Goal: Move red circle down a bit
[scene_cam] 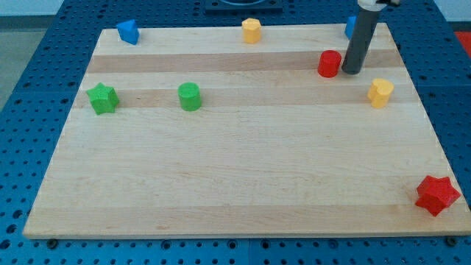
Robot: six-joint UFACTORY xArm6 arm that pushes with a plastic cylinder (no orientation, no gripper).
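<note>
Red circle: upper right of wooden counter, near top edge, upright. No writing legible. Open counter below it toward view's bottom; yellow block lower right, apart. My tip just beside circle's right side; contact cannot tell. No hand fitted.

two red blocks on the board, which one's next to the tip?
The red circle near the view's top right: my tip sits just to its right, about touching. The red star lies far off at the bottom-right corner.
</note>
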